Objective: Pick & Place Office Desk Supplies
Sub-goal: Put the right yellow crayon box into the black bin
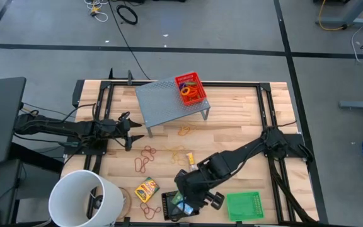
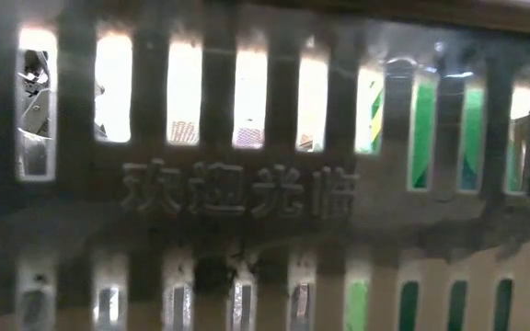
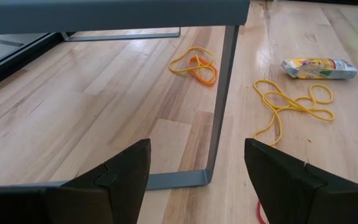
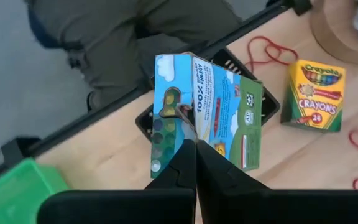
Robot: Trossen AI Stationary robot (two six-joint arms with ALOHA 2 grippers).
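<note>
Seen from above, the right gripper (image 1: 183, 200) sits at about 6 o'clock on the tabletop (image 1: 244, 126), directly over the black mesh tray (image 1: 169, 207). Its jaws are pinched fully together on the edge of a teal-green packet (image 4: 207, 112), held above that tray. The crayon box (image 1: 147, 188) lies just at 9 o'clock of the tray, the green mesh tray (image 1: 244, 205) at 3 o'clock. The red mesh tray (image 1: 190, 89) rests on the grey riser (image 1: 166, 101) at 12 o'clock. Rubber bands (image 1: 145, 157) lie scattered mid-table. The left gripper (image 1: 131, 131) waits at 9 o'clock, jaws spread wide, holding nothing.
</note>
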